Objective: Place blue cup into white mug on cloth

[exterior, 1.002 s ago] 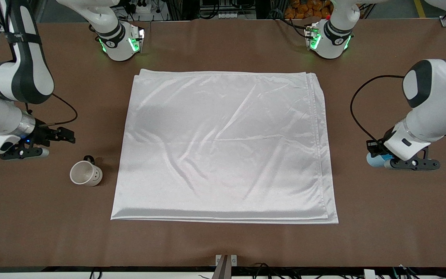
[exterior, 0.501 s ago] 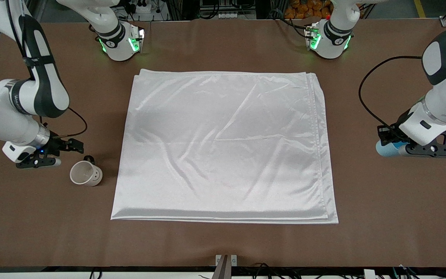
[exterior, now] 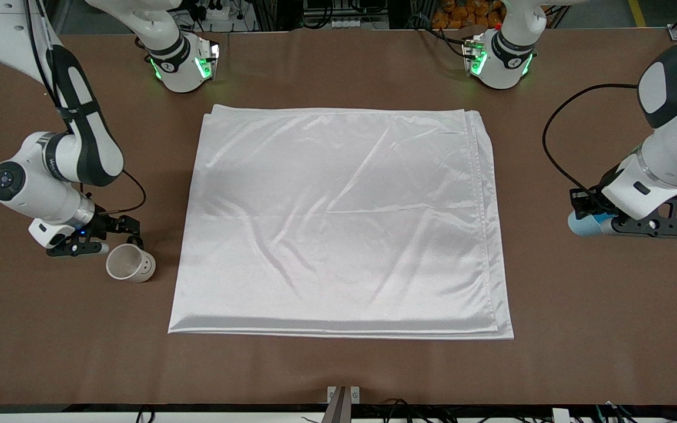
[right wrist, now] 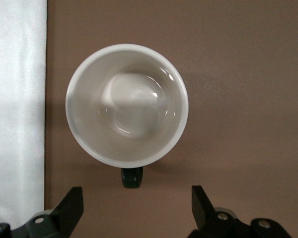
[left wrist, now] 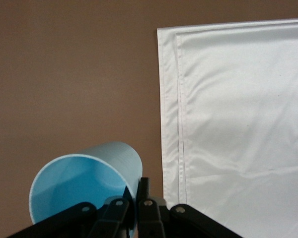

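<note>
The white mug (exterior: pixel 131 264) stands upright on the bare table beside the cloth's (exterior: pixel 338 223) edge, at the right arm's end. My right gripper (exterior: pixel 126 226) is open and hovers just over the mug's black handle (right wrist: pixel 132 177). In the right wrist view the mug (right wrist: pixel 126 104) is empty and lies just ahead of the open right gripper (right wrist: pixel 137 206). My left gripper (exterior: pixel 580 210) is shut on the rim wall of the blue cup (exterior: pixel 583 225). It holds the cup tipped on its side, high over the bare table at the left arm's end. The left wrist view shows the cup (left wrist: pixel 84 181) in the gripper (left wrist: pixel 136 198).
The folded cloth also shows in the left wrist view (left wrist: pixel 238 124) and the right wrist view (right wrist: pixel 15 99). Both arm bases (exterior: pixel 183 64) (exterior: pixel 500 61) stand farther from the front camera than the cloth. Brown table surface (exterior: pixel 338 370) surrounds the cloth.
My right gripper has moved in toward the mug and now hovers over its handle. My left gripper has lifted the blue cup slightly.
</note>
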Robot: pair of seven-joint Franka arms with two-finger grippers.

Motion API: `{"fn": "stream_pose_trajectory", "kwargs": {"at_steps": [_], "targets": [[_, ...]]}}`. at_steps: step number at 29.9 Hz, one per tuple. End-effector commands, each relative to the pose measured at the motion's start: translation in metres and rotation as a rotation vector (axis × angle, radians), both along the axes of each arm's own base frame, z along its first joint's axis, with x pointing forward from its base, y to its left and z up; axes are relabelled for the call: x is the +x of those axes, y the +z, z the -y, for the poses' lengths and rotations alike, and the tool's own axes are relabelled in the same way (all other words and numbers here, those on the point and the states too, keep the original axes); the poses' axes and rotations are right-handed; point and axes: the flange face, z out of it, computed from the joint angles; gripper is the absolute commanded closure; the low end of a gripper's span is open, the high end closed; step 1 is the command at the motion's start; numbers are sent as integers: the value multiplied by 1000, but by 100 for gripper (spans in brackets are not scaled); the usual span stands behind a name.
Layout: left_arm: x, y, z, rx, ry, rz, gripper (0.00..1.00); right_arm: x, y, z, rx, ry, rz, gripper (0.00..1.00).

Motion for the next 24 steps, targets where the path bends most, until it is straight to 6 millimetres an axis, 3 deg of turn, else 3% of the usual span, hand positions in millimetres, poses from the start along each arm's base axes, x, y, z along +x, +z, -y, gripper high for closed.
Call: {"fn": "stream_pose_trajectory", "kwargs": {"at_steps": [1, 7, 11, 24], "targets": [[-2, 2, 1, 18, -16, -9, 100, 1, -11, 0, 14, -31, 27, 6], [-2, 4, 2, 18, -18, -5, 100, 4, -17, 0, 10, -30, 41, 10], [-2, 5, 1, 18, -18, -4, 100, 5, -19, -1, 9, -27, 41, 20], [-2, 7, 1, 24, -19, 0, 100, 15, -24, -7, 9, -18, 47, 66]]}}
